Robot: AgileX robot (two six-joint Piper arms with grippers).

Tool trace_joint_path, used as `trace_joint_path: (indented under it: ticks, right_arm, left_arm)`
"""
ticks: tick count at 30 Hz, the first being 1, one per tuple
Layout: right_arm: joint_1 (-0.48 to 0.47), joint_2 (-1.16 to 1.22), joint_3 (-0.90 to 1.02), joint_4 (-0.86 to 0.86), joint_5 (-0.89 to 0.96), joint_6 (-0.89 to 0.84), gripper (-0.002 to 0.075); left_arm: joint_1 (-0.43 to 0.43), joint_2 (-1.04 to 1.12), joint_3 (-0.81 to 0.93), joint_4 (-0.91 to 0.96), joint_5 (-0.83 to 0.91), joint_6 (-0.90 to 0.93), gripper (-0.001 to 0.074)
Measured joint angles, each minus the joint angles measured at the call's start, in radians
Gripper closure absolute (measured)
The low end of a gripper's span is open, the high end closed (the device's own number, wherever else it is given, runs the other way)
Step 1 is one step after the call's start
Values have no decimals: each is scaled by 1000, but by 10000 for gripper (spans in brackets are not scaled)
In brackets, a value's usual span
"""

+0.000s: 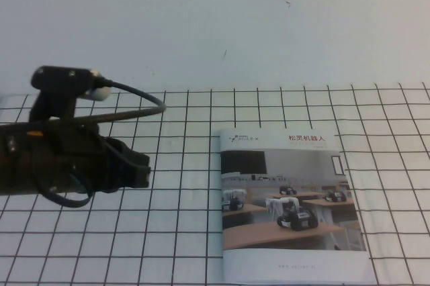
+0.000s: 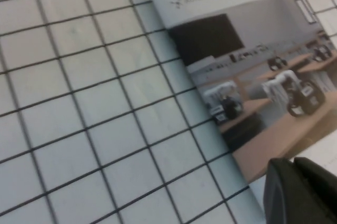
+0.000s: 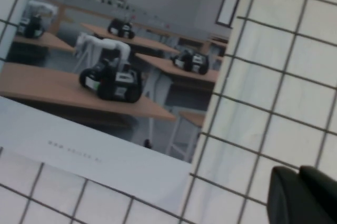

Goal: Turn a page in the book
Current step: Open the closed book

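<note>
On the white gridded table [image 1: 181, 232], the book [image 1: 292, 202] lies flat and closed toward four o'clock of the high view, spine on its nine o'clock side. The page [image 1: 285, 195], its cover leaf showing wheeled robots on wooden desks beneath a red title, rests flush on top, unlifted. The left gripper [image 1: 138, 168] hovers at nine o'clock, well apart from the book's spine; its jaws are closed. The right gripper [image 3: 303, 195] appears only in its own wrist view as a dark tip above the grid, just beside the cover's outer edge; its jaws are nearly closed.
</note>
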Motion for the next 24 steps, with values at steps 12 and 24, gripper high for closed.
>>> trace_joint_path:
  ticks: [12,24]
  right_arm:
    - [0,260,-51,232,-96,-184,700]
    - [0,401,-66,353,-40,-275,670]
  left_arm:
    - [0,276,-4,-357,62,366,738]
    - [-158,490,-44,-609,-37,599,737]
